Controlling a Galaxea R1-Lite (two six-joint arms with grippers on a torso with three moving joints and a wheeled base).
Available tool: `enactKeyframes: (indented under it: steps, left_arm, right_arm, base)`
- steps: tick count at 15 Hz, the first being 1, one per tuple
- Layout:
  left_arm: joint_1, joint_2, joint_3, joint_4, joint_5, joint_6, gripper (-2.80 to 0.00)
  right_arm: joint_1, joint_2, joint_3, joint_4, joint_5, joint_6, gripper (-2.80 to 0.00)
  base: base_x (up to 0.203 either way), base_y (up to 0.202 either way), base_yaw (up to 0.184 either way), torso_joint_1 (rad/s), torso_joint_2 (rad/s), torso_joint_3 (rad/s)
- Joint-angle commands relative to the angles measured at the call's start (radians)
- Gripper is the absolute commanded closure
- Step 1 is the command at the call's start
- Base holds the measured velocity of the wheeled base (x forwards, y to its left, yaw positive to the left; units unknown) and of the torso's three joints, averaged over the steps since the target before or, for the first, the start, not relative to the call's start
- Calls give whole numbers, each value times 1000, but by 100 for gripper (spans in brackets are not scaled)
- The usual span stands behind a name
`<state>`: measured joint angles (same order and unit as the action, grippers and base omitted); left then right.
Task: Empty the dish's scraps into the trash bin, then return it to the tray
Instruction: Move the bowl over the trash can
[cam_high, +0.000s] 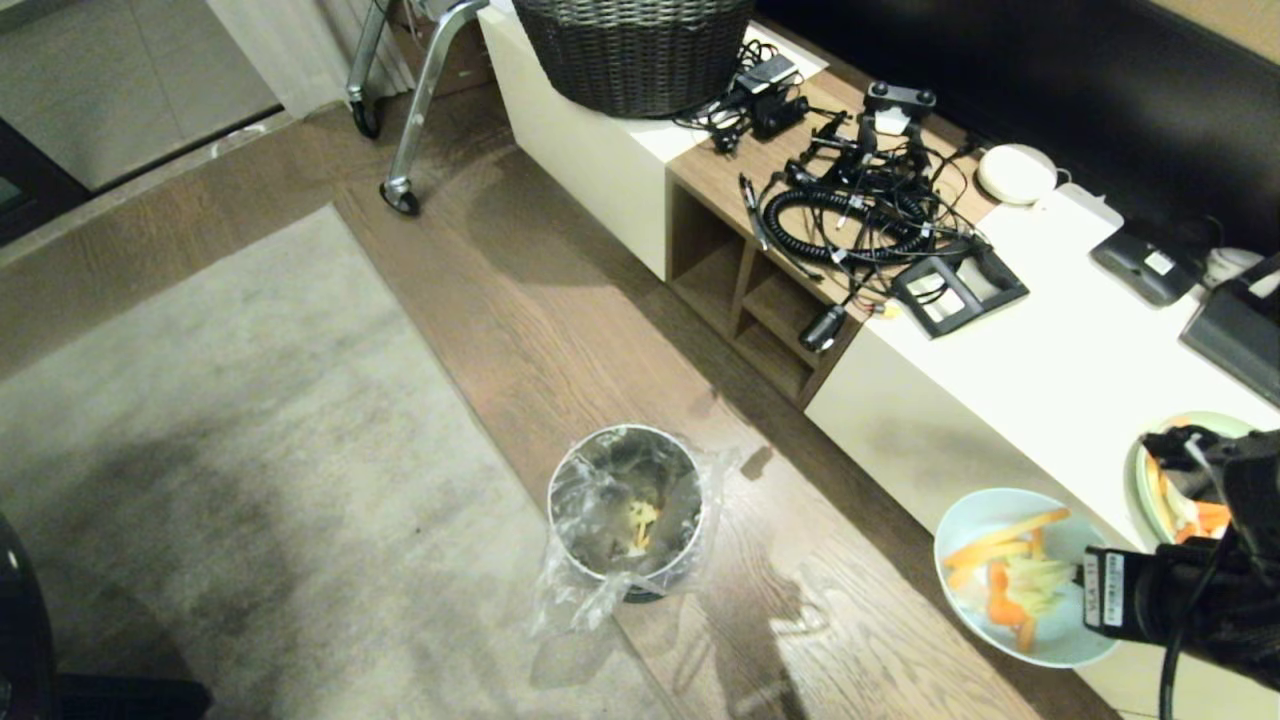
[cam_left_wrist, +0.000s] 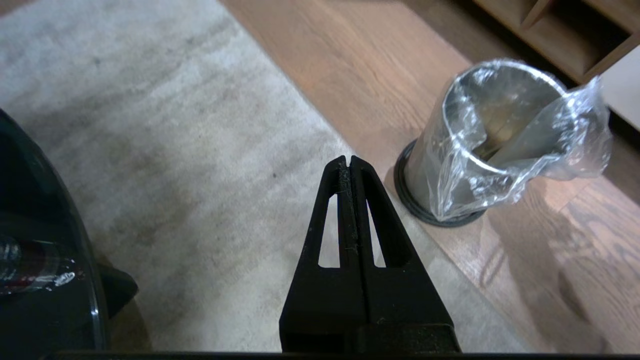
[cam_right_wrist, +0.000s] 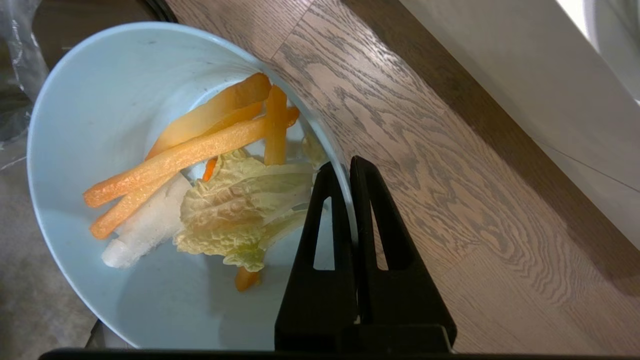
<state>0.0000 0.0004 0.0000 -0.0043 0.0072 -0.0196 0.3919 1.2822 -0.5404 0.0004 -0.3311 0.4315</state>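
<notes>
**A:** What is seen at the far left?

**B:** A pale grey rug (cam_high: 230, 480) is spread over the wooden floor (cam_high: 560, 300). The left gripper (cam_left_wrist: 348, 162) is held above the rug, its two black fingers pressed flat together with nothing between them. It is seen only in the left wrist view.

**A:** And toward the middle?

**B:** The trash bin (cam_high: 628, 515) is stood upright on the wood floor just beside the rug's edge. A clear crinkled liner (cam_high: 585, 590) is draped over its steel rim, and a few pale yellow bits are seen at its bottom. Behind it, a dark woven basket (cam_high: 635, 50) is set on a low white cabinet (cam_high: 1050, 370), with a tangle of black cables (cam_high: 850, 215) to its right.

**A:** Where is the dish?

**B:** The dish (cam_high: 970, 530) is held in the air at the lower right, off the front edge of the cabinet and well apart from the bin. It is pinched at its rim by the right gripper (cam_right_wrist: 348, 172), one finger inside the wall and one outside, clenched tight on it. The dish is tilted, and the scraps (cam_right_wrist: 200, 185) are lodged inside: orange strips, a crinkled yellow-green leaf and a white piece.

**A:** Anything farther right?

**B:** A pale-green plate (cam_high: 1150, 480) with orange slices is partly hidden behind the right arm. The tray cannot be made out.
</notes>
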Motion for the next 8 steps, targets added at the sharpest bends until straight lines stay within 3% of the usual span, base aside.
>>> enactKeyframes:
  steps: [1, 6, 8]
  left_arm:
    - [0, 0, 0, 0, 0, 0, 0]
    - [0, 0, 0, -3, 2, 0, 0]
    - [0, 0, 0, -3, 2, 0, 0]
  right_arm:
    - [1, 39, -28, -3, -2, 3, 0]
    - [1, 179, -142, -19, -8, -24, 0]
    - [9, 258, -180, -100, -7, -69, 0]
  base:
    - [0, 0, 0, 2, 2, -124]
    - [0, 0, 0, 3, 1, -24]
    - [0, 0, 0, 0, 0, 0]
